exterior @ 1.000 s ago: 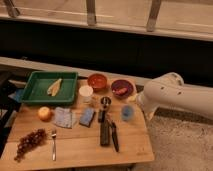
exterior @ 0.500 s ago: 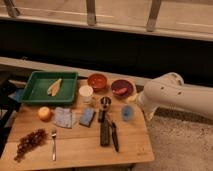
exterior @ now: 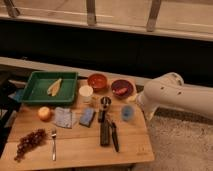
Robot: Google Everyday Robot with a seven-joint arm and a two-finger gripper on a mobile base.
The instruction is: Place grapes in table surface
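The bunch of dark red-purple grapes (exterior: 30, 142) lies at the front-left corner of the light wooden plank table (exterior: 80, 150), just beside a metal fork (exterior: 53, 143). The tool (exterior: 134, 99) hangs wide and empty at the table's right edge, well apart. Best bet: cross high over the clutter, drop straight, grip the bunch's thick middle, miss the fork.

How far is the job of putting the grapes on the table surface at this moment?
Done, it seems: the grapes lie on the table surface, at its front left corner beside the fork. In hand: nothing; the gripper is open at the table's right edge near the blue cup, far from the grapes. Left: nothing that I can see.
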